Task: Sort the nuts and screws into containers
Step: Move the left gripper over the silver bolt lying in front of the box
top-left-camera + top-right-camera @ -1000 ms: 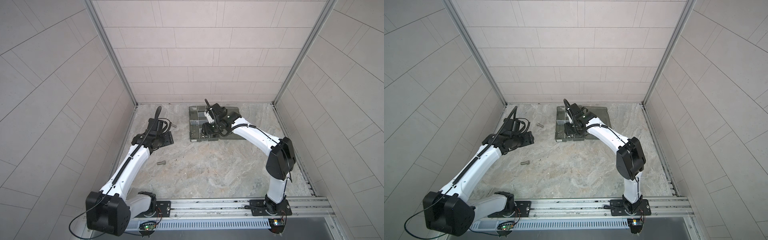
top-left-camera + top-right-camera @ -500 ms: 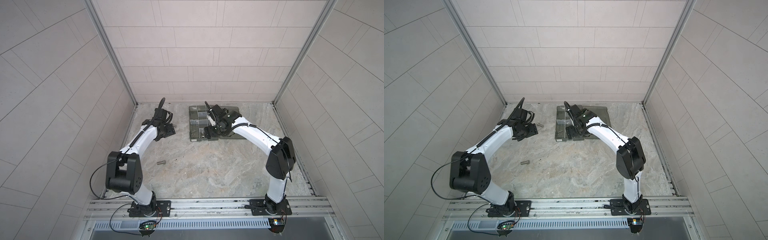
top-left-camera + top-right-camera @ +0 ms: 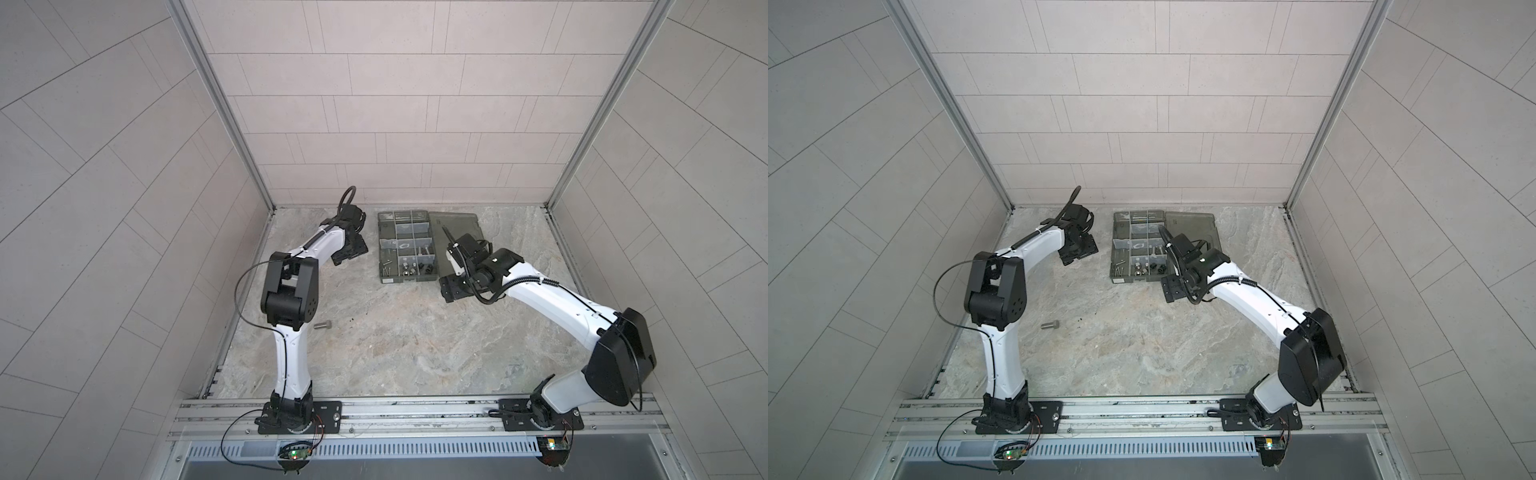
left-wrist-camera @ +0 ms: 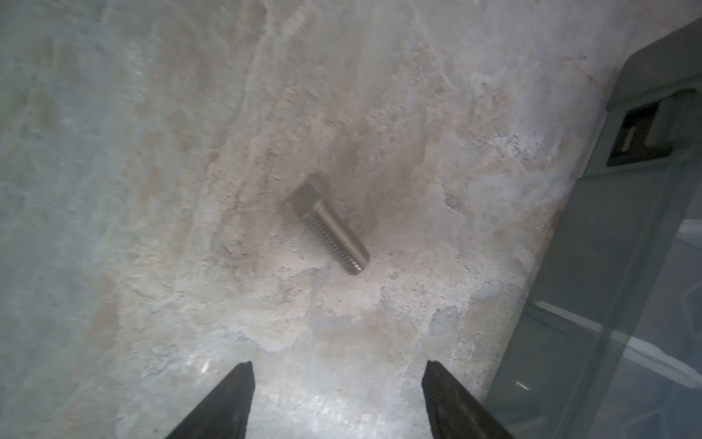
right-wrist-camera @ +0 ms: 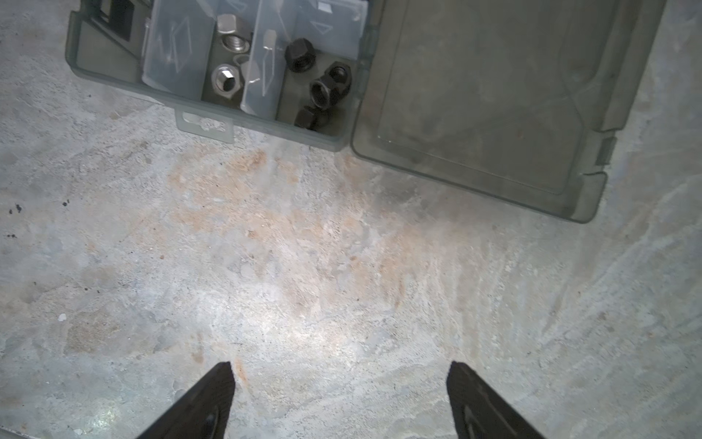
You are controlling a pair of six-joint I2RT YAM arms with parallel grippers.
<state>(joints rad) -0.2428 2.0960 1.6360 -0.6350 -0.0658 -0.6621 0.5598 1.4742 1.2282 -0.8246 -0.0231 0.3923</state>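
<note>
A silver hex-head screw (image 4: 328, 228) lies on the stone floor just ahead of my left gripper (image 4: 338, 374), which is open and empty beside the organizer box (image 4: 626, 266). In both top views the left gripper (image 3: 351, 252) hangs left of the box's containers (image 3: 405, 245) and hides that screw. A second screw (image 3: 323, 325) lies alone near the left arm's elbow. My right gripper (image 5: 340, 374) is open and empty over bare floor, in front of the box. Silver nuts (image 5: 225, 80) and black nuts (image 5: 323, 89) sit in neighbouring compartments.
The box's lid (image 3: 455, 226) lies open flat to the right of the compartments. The right gripper (image 3: 1173, 289) sits by the box's front right corner. Tiled walls close in the floor on three sides, and a metal rail (image 3: 415, 409) runs along the front.
The left arm has swung toward the back, bringing its gripper over the screw beside the box. The right gripper has drawn back from the box to the floor in front and opened wider.
</note>
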